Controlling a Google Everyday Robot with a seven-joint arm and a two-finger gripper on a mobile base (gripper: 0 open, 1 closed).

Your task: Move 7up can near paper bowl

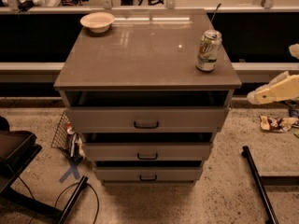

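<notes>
A glossy grey surface (140, 55) tops 3 drawers (146, 120) on a speckled floor (224, 199). 1 7up can (208, 50) stands centre right and 1 paper bowl (97, 21) upper left. The gripper (275, 90) is at the right edge, off the surface; how far open it is, I cannot tell.

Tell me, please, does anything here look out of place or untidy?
Nothing is spilled: the 7up can and paper bowl stand upright on the cabinet. All three drawers look partly pulled out, and wrappers lie on the floor, below the gripper, which is off the cabinet's right side.
</notes>
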